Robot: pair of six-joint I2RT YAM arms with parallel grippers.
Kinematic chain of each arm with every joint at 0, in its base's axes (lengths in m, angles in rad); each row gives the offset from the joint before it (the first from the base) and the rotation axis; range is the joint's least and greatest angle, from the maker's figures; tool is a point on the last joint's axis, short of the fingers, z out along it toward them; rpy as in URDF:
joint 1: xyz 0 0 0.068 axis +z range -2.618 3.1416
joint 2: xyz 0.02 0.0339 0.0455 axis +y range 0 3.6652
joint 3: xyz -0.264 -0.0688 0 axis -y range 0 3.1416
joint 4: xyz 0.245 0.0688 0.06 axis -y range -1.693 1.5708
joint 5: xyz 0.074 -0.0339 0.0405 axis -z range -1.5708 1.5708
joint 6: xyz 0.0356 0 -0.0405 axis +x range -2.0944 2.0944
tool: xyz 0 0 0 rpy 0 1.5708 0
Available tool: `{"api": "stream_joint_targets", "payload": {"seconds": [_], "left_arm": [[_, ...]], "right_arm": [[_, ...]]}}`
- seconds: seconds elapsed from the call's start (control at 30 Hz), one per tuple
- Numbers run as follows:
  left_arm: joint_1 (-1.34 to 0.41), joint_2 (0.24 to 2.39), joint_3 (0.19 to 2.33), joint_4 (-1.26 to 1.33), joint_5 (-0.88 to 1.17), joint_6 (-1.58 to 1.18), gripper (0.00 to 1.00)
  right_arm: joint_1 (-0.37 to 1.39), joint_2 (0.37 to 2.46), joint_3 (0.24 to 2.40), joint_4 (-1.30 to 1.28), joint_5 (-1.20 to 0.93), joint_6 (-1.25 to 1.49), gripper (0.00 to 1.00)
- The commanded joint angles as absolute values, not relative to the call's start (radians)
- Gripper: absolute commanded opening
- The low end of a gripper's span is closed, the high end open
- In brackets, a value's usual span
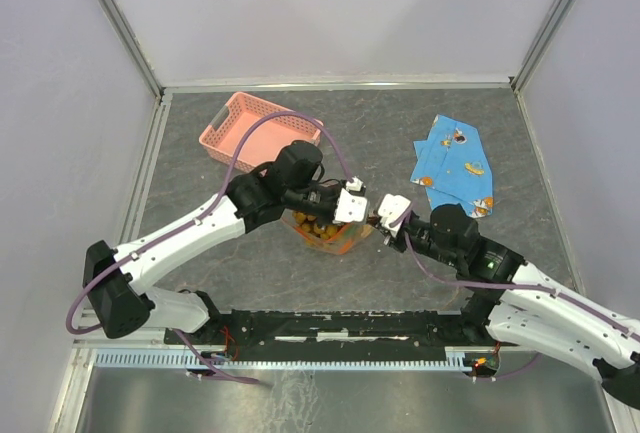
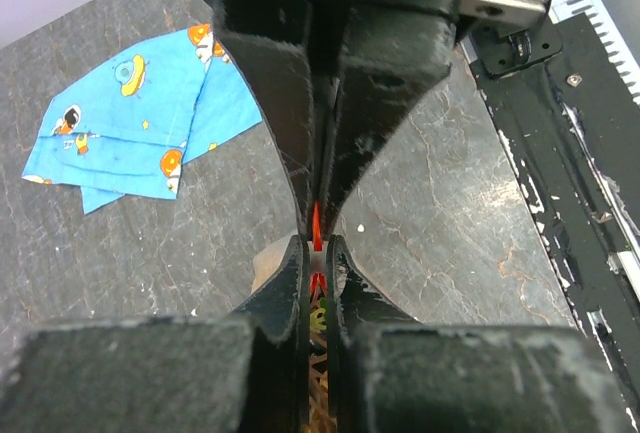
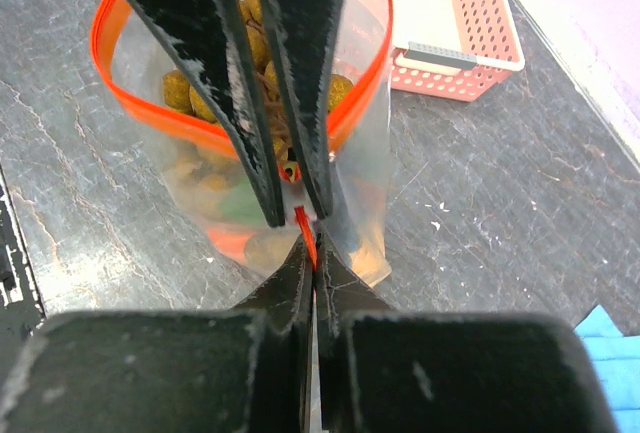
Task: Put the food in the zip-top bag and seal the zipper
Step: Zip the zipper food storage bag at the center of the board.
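Red zipper (image 3: 165, 125) pinched btwn R jaws, L jaws too

Background stuff: there's a pink plastic lattice basket (image 1: 232, 123) sitting toward the far left of the dark grey, marble-looking counter (image 1: 380, 123), turned a bit on the diagonal. Over on the far right lies a blue cloth (image 1: 455, 165) printed with little cartoon astronauts and orange space bits. It's rumpled and folded over itself, well apart from the basket. Pale walls (image 1: 340, 13) box the counter in on three sides, with metal trim (image 1: 335, 83) along their bottom edges. Along the near edge runs a black rail (image 1: 350, 328), with a white toothed strip (image 1: 300, 358) just in front of it.
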State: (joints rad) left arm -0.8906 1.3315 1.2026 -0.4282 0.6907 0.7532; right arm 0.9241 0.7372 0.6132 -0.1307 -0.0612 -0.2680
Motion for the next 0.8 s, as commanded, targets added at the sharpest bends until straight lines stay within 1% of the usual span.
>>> {"api": "stream_joint_targets", "payload": {"seconds": [0.0, 0.13, 0.37, 0.47, 0.53, 0.7, 0.77], "left_arm": [[-0.885, 1.272, 1.213, -0.497, 0.61, 0.79, 0.03], [-0.883, 1.255, 1.198, -0.502, 0.595, 0.763, 0.03], [-0.875, 1.211, 1.165, -0.499, 0.557, 0.725, 0.03], [-0.873, 1.202, 1.15, -0.489, 0.544, 0.713, 0.03], [-0.873, 1.208, 1.153, -0.479, 0.57, 0.7, 0.03], [-0.872, 1.224, 1.161, -0.436, 0.619, 0.676, 0.03], [-0.872, 1.23, 1.163, -0.429, 0.628, 0.674, 0.03]], "right_arm": [[0.852, 0.686, 0.667, -0.16, -0.089, -0.229, 0.02], [0.807, 0.675, 0.668, -0.174, -0.122, -0.205, 0.02], [0.781, 0.676, 0.676, -0.197, -0.132, -0.196, 0.02], [0.777, 0.691, 0.694, -0.22, -0.188, -0.211, 0.02], [0.776, 0.708, 0.706, -0.208, -0.234, -0.215, 0.03], [0.777, 0.771, 0.742, -0.169, -0.331, -0.233, 0.33], [0.776, 0.802, 0.761, -0.161, -0.347, -0.243, 0.36]]}}
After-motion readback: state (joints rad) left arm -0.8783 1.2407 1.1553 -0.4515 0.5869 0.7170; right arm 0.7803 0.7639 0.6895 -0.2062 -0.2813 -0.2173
